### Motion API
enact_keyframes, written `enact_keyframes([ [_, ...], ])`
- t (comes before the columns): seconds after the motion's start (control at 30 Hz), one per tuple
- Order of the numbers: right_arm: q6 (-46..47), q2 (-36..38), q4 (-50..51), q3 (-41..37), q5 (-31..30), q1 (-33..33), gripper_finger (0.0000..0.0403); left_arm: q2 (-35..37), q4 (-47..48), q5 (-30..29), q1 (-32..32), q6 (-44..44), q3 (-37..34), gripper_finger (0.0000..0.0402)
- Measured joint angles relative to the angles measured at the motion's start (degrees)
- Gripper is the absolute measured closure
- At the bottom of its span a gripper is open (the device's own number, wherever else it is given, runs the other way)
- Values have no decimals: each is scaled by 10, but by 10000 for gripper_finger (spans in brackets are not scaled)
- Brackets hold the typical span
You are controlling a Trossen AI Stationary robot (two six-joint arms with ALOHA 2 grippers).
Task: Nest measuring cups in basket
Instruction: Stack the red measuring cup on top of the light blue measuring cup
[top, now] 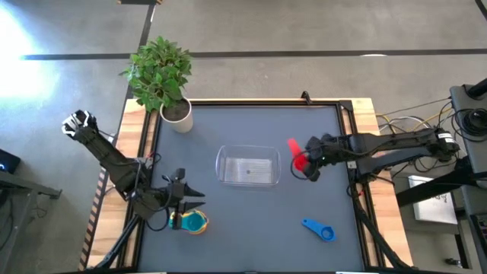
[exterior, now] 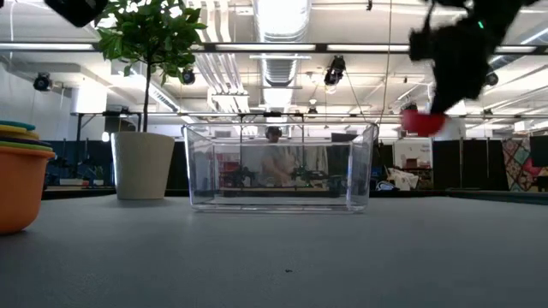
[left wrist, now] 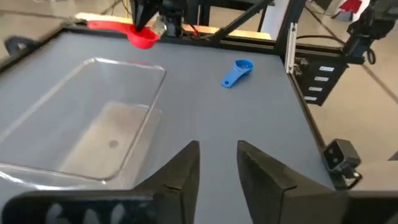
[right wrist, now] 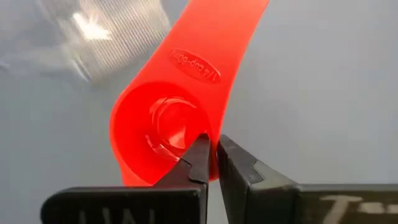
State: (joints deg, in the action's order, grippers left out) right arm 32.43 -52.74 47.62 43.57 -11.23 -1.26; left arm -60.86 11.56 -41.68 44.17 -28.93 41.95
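Red plastic measuring cup (right wrist: 171, 121) w/ flat handle is pinched by its bowl rim in right gripper (right wrist: 213, 155), jaws clenched on it, lifted off grey desk (top: 251, 221) just right of clear plastic rectangular basket (top: 247, 166) at desk centre. Dark blue plastic scoop cup (top: 319, 229) lies on desk near front right, apart from basket. Stack of nested cups, orange outermost (exterior: 21, 184), sits front left; left gripper (top: 183, 207) hangs at it, jaws slightly parted, grip unclear. Green plant in white pot (top: 176, 114) at back left.
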Motion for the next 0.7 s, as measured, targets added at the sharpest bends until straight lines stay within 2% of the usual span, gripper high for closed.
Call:
enact_keyframes([
  [0.1, -45, -13, -13, 53, -27, 0, 393, -1, 11, -7, -16, 26, 21, 279],
  [0.2, -96, -40, -80, 85, -30, 0, 394, -4, 47, -11, -37, 60, 53, 239],
  [0.3, -149, -85, -168, 109, 18, 0, 394, -11, 90, -29, -54, 93, 84, 202],
  [0.4, -189, -152, -206, 146, 61, 0, 394, -22, 123, -33, -72, 117, 118, 173],
  [0.53, -237, -246, -207, 210, 82, -7, 394, -38, 137, -42, -74, 176, 127, 156],
  [0.7, -276, -337, -208, 290, 106, -20, 394, -55, 136, -54, -77, 189, 124, 155],
])
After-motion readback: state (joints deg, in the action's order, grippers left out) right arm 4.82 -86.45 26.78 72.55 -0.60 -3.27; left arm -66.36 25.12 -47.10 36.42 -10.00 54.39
